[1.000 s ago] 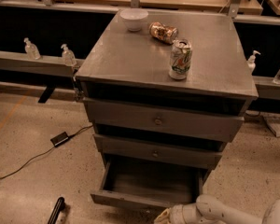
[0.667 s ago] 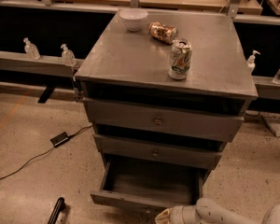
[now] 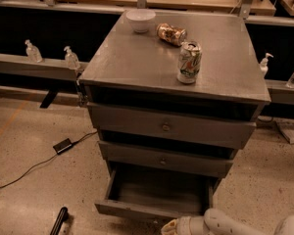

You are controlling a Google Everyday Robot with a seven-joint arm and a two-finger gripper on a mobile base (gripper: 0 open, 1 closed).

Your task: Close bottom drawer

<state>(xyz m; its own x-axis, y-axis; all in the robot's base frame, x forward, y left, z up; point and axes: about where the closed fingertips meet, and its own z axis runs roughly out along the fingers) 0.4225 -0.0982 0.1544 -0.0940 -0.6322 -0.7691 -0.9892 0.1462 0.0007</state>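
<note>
tool (image 3: 173, 227) still just in front of open bottom drawer (image 3: 137, 210)

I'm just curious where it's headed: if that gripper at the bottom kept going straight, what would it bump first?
Probably the bottom drawer front: the gripper points left, close beside it. Depth is unclear; it could slide past toward the black object on the floor.

gripper (image 3: 171, 227) partly beyond the bottom edge

Single camera, set high before the cabinet (image 3: 137, 58), faces forward and downward at moderate range; gripper (image 3: 171, 227) lies at the lower frame edge, just before the bottom drawer (image 3: 157, 190).
</note>
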